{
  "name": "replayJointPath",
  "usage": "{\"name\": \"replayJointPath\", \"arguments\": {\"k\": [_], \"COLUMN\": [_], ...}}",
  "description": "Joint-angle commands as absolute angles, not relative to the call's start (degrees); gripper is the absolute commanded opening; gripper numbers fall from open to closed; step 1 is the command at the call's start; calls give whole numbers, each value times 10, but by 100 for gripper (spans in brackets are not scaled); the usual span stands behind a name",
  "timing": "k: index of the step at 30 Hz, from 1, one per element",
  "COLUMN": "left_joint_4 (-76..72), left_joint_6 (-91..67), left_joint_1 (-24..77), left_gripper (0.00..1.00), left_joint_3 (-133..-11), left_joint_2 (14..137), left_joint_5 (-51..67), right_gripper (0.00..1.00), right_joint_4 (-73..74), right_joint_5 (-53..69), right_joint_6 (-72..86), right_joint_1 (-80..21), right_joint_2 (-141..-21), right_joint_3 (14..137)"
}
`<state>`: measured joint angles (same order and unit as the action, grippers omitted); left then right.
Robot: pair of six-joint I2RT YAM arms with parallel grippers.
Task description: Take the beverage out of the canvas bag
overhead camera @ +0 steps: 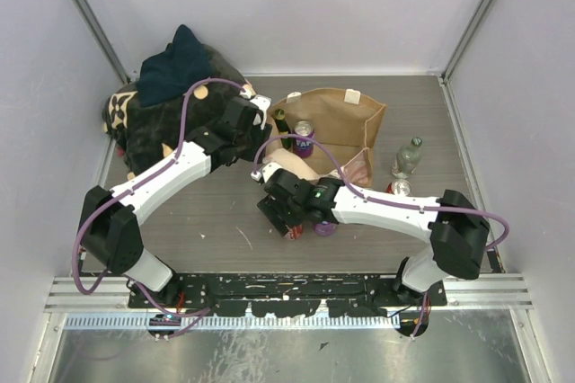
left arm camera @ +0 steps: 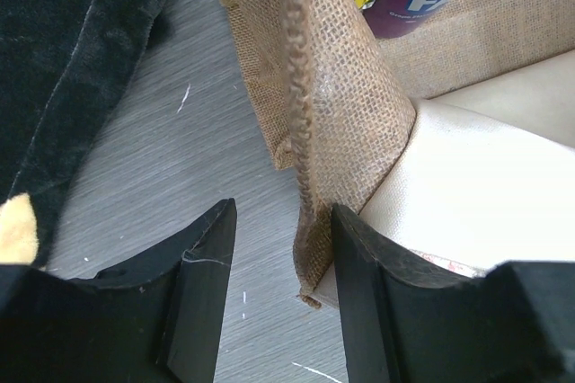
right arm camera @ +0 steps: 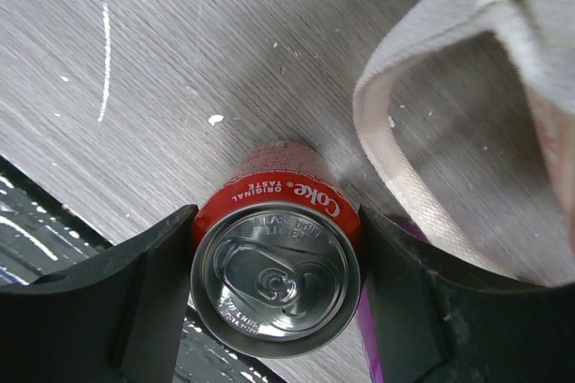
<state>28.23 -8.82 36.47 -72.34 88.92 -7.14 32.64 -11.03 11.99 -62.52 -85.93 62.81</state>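
The tan canvas bag (overhead camera: 337,118) stands open at the back middle, with a purple can (overhead camera: 304,137) and a green bottle (overhead camera: 280,122) inside. My left gripper (overhead camera: 267,128) is open at the bag's left corner. In the left wrist view the burlap edge (left arm camera: 310,131) hangs between the jaws of the left gripper (left arm camera: 278,284), against the right finger (left arm camera: 359,293). My right gripper (right arm camera: 277,223) is shut on a red Coke can (right arm camera: 278,266), upright and low over the table in front of the bag, as the top view (overhead camera: 291,221) also shows.
A black bundle with tan flower marks (overhead camera: 166,122) lies back left, with a dark blue cloth (overhead camera: 175,64) on it. A purple can (overhead camera: 324,227) lies beside the right gripper. A clear bottle (overhead camera: 406,158) and another can (overhead camera: 400,188) stand right of the bag. A cream handle loop (right arm camera: 422,140) lies near the Coke can.
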Motion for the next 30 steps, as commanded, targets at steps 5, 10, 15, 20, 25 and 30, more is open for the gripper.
{"name": "replayJointPath", "arguments": {"k": [5,10,15,20,25,30], "left_joint_4": [273,272,276,276,276,276], "left_joint_6": [-97,-97,-94,-93,-95,-97], "left_joint_1": [364,365,365,364,365,364], "left_gripper": [54,55,57,57,57,57], "left_joint_3": [-711,-710,-713,-713,-712,-709], "left_joint_2": [879,880,879,872,868,868], "left_joint_5": [-52,-51,-51,-51,-47,-40], "right_gripper": [3,80,100,100,95,57], "right_joint_4": [216,233,270,302,307,311], "right_joint_5": [-109,-114,-157,-208,-274,-299], "right_joint_6": [125,126,118,102,120,170], "right_joint_1": [-617,-617,-618,-617,-596,-514], "right_joint_2": [-871,-866,-845,-810,-800,-827], "right_joint_3": [613,610,639,720,805,846]}}
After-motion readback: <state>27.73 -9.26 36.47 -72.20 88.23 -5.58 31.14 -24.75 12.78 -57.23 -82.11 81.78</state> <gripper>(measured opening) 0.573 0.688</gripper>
